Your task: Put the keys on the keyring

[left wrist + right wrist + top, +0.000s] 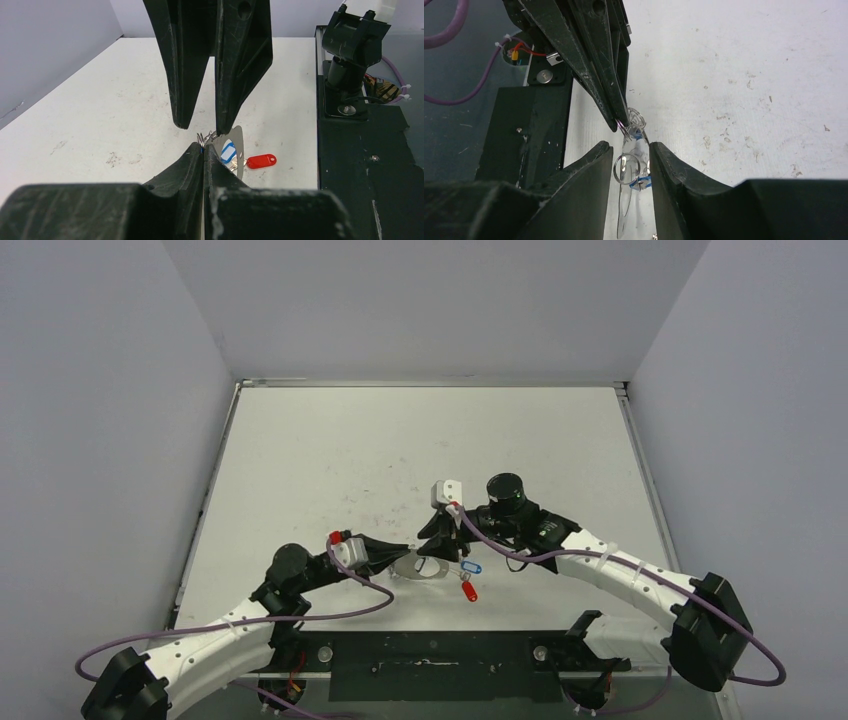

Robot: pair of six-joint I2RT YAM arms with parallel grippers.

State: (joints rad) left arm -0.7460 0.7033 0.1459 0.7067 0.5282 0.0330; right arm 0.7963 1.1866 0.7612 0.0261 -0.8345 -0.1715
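Observation:
The keyring (428,567), a thin silvery hoop, stands low over the table between both arms. My left gripper (204,147) is shut on its rim, right by a small wire clip (202,138). The light-blue-tagged key (228,150) hangs at the hoop, and the red-tagged key (262,161) hangs there too. In the right wrist view my right gripper (629,150) is open, its jaws astride the hoop's edge (624,210), a small split ring (626,169) and a blue scrap of tag (642,183). From above, the left gripper (408,552) and right gripper (437,545) nearly meet.
A black mounting plate (430,665) with the arm bases runs along the table's near edge, close behind the keys. A purple cable (330,615) loops from the left arm. Grey walls close in the white, scuffed table (420,450) on three sides.

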